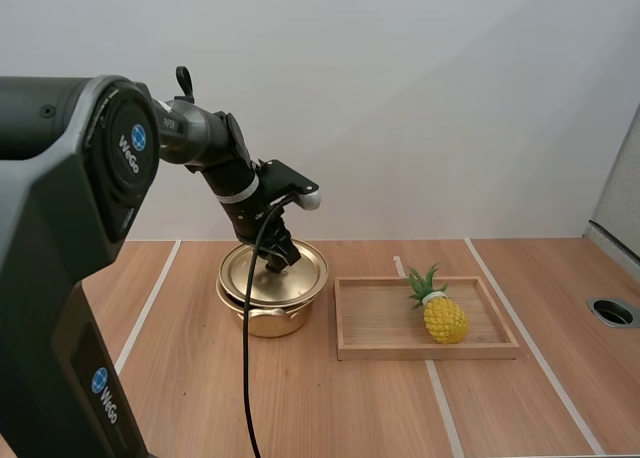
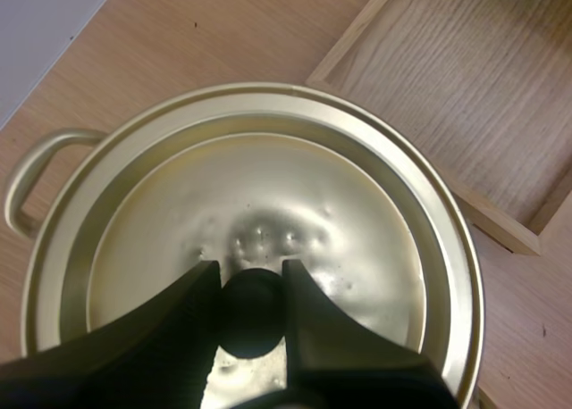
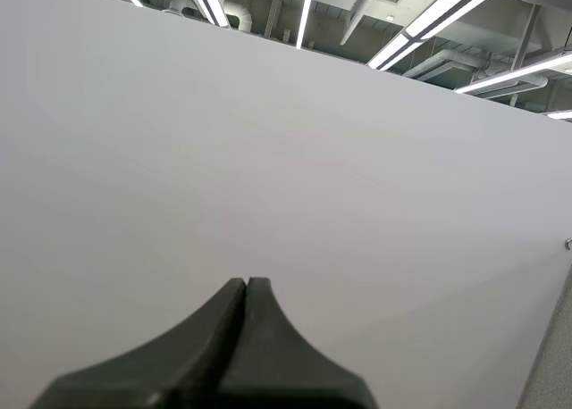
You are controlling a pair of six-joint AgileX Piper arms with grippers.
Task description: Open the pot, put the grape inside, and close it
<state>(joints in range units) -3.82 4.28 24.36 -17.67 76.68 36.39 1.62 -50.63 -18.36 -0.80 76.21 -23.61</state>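
Closely, left claw (image 2: 250, 268) pinching knob (image 2: 250, 318) (lid (image 2: 304, 186) on)

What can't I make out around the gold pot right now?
Inside of the gold metal pot: high view, covered by its round lid.
The black lid knob: left wrist view, partly hidden by the left gripper.
The shallow wooden tray: left wrist view, cut off by the edge.

Left arm (image 1: 60, 228) dark grey, rounded; round blue badges (image 1: 138, 138); silver wrist ring (image 1: 240, 190); black wedge-shaped gripper fingers (image 2: 161, 338).
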